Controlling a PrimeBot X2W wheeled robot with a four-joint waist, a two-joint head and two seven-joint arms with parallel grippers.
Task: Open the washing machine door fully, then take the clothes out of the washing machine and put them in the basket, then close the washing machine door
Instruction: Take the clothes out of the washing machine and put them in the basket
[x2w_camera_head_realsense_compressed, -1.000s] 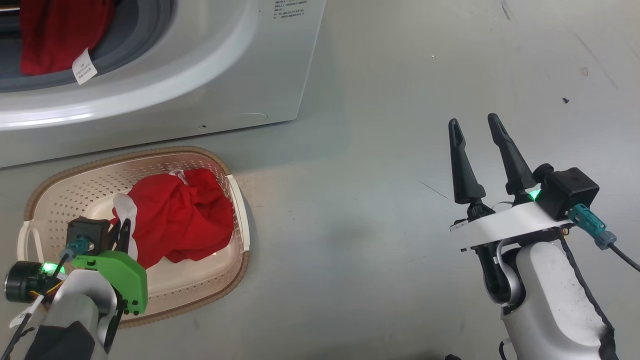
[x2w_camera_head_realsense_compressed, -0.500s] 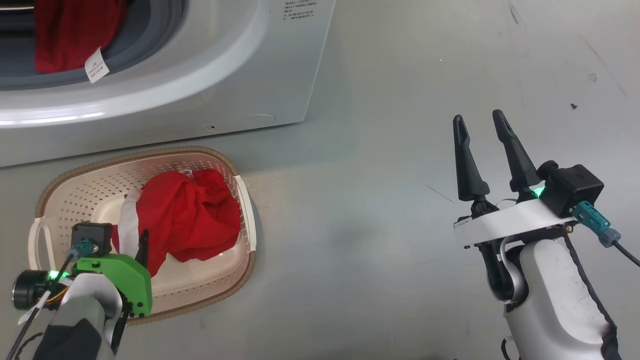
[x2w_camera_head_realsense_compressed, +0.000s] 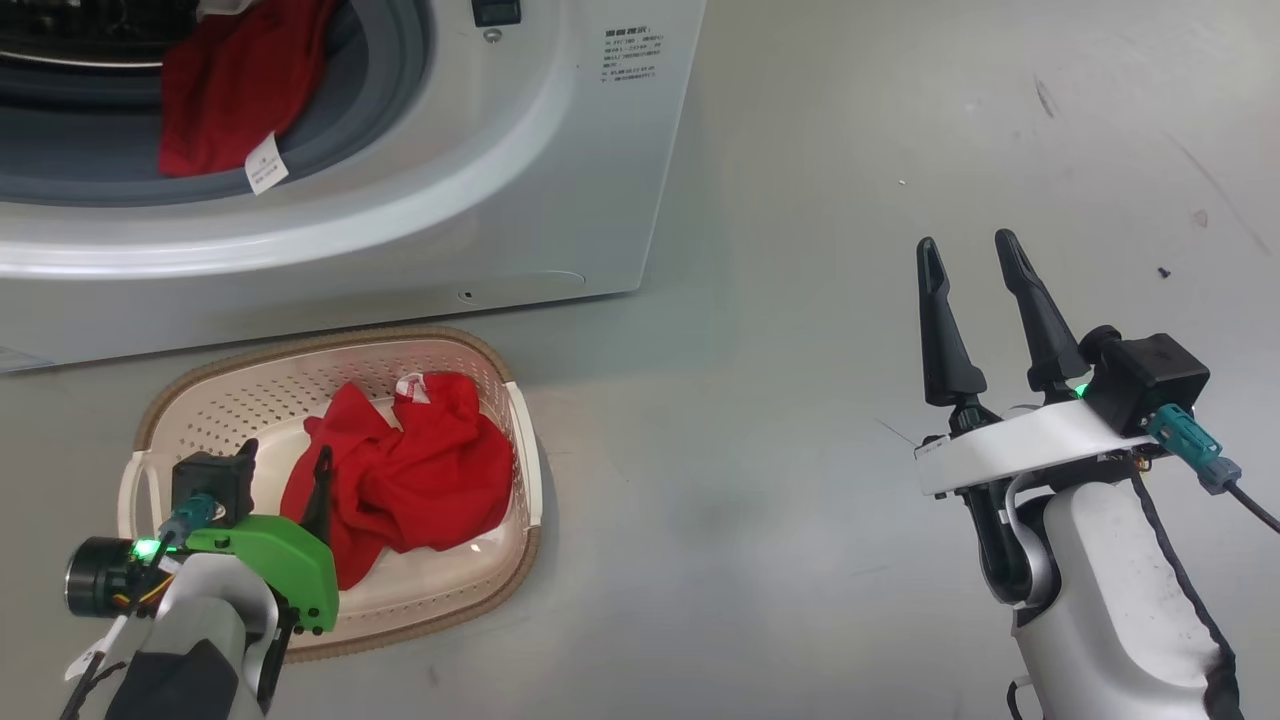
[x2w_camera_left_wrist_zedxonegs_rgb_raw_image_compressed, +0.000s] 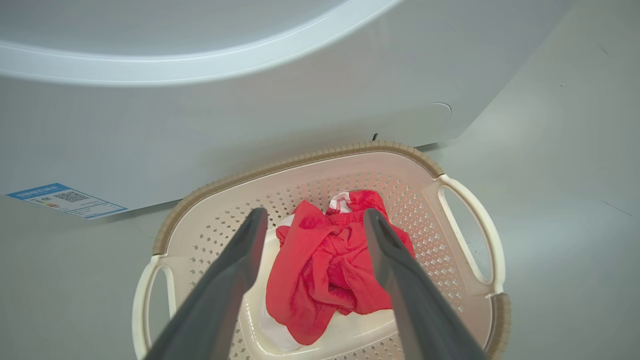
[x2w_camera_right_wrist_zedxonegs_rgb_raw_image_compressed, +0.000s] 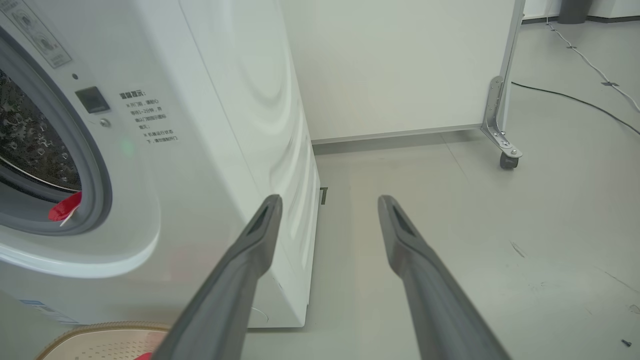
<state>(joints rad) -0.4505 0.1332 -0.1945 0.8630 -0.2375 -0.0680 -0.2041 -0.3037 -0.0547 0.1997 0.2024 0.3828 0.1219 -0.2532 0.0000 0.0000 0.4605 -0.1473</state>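
Fetching the hanging red garment (x2w_camera_head_realsense_compressed: 225, 100) at the drum mouth (x2w_camera_head_realsense_compressed: 378, 95), eleven o'clock, calls for the left gripper (x2w_camera_left_wrist_zedxonegs_rgb_raw_image_compressed: 314, 215), spread empty over the basket (x2w_camera_head_realsense_compressed: 330, 345) holding the crumpled garment (x2w_camera_head_realsense_compressed: 415, 490), to rise clear of its rim, while the right gripper (x2w_camera_head_realsense_compressed: 970, 245) idles open at three o'clock.

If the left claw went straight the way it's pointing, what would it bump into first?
Most likely the washer's front panel: the open left claw points past the clothes in the basket towards it, though depth is unclear.
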